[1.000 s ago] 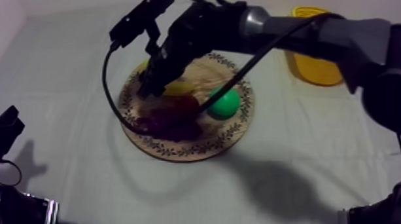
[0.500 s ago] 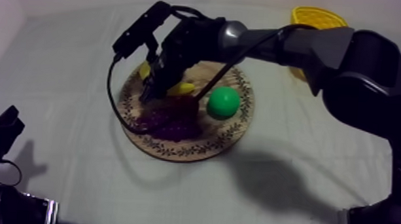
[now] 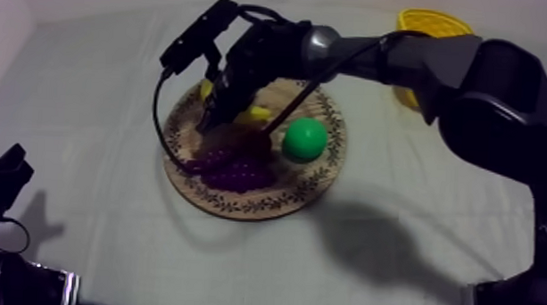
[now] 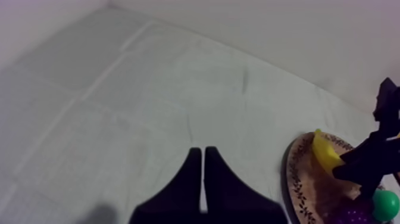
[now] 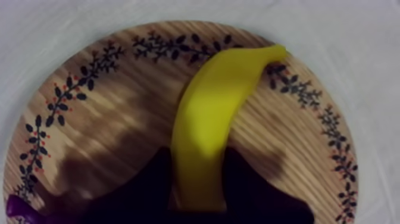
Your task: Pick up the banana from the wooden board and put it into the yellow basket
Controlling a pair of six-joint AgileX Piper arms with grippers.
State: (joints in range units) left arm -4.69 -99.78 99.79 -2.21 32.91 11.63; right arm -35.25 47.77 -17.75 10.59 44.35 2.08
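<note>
Banana (image 5: 208,131), at the board's (image 3: 315,188) upper-left rim in the top view, gripped around its middle by the right end effector (image 3: 213,117), ready for carrying to the yellow basket (image 3: 431,24), upper right; left end effector (image 4: 202,173) clenched empty, parked clear.

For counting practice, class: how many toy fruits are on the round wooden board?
3. The banana lies at the board's far left rim, gripped by the right hand; the grapes sit at its near left; the green fruit sits right of centre. The arm may hide more.
</note>
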